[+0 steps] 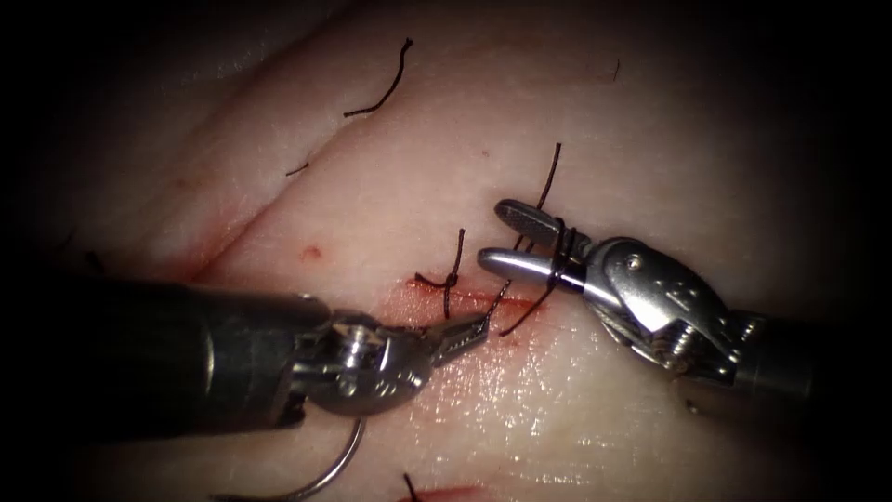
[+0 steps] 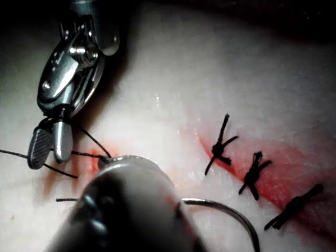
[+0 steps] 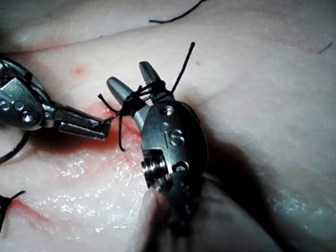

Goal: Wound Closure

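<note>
Spreading under both tools, the pale, glistening slab of pork tissue (image 1: 400,177) carries a red-stained cut (image 1: 465,299) running across the middle of the endoscope view. From the left, the left arm's steel needle driver (image 1: 465,333) reaches in with jaws clenched on the dark thread (image 1: 497,299) just at the cut. From the right, the right arm's steel needle driver (image 1: 506,240) has its jaws spread apart, gripping nothing, with dark thread wound in loops round them near the hinge. Below the left tool, the curved steel needle (image 1: 339,469) hangs from it by its thread. One tied knot (image 1: 450,279) sits on the cut.
</note>
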Controlling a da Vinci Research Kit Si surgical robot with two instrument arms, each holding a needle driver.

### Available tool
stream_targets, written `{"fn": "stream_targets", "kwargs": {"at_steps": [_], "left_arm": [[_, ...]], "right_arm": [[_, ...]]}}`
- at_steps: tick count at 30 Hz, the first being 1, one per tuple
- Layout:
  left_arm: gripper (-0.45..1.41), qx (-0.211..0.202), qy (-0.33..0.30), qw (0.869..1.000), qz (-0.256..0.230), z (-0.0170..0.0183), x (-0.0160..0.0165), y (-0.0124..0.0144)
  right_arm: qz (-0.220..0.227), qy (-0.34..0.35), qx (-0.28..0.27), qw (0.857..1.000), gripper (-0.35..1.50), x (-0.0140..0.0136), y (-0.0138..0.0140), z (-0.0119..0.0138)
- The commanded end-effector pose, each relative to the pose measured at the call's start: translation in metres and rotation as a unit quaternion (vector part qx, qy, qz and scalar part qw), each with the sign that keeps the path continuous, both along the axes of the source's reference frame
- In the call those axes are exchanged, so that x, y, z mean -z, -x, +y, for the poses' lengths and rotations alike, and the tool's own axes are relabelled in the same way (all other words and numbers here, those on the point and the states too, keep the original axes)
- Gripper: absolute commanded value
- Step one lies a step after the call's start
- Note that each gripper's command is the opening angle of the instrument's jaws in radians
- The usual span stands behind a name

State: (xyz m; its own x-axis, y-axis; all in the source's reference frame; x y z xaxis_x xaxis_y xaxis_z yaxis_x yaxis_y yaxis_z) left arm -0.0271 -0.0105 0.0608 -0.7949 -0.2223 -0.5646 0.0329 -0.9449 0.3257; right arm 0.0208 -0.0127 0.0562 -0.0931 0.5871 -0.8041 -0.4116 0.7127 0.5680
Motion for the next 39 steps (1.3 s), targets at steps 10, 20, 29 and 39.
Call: {"fn": "stream_targets", "kwargs": {"at_steps": [10, 20, 29, 39], "left_arm": [[-0.45, 0.015, -0.005, 1.000, 0.007, 0.0032, -0.0003, 0.0011], [-0.45, 0.024, -0.008, 1.000, 0.010, 0.0054, -0.0018, 0.0022], [-0.45, 0.026, -0.007, 1.000, 0.009, 0.0059, -0.0021, 0.0024], [-0.45, 0.023, -0.010, 1.000, 0.013, 0.0057, -0.0022, 0.0024]], "right_arm": [[-0.006, -0.056, -0.042, 0.997, 0.62, -0.0013, -0.0001, -0.0009], [0.002, -0.125, -0.081, 0.989, 0.93, -0.0013, 0.0003, -0.0007], [-0.008, -0.181, -0.106, 0.978, 0.93, -0.0017, 0.0003, -0.0003], [-0.022, -0.221, -0.098, 0.970, 0.83, -0.0030, -0.0011, -0.0005]]}}
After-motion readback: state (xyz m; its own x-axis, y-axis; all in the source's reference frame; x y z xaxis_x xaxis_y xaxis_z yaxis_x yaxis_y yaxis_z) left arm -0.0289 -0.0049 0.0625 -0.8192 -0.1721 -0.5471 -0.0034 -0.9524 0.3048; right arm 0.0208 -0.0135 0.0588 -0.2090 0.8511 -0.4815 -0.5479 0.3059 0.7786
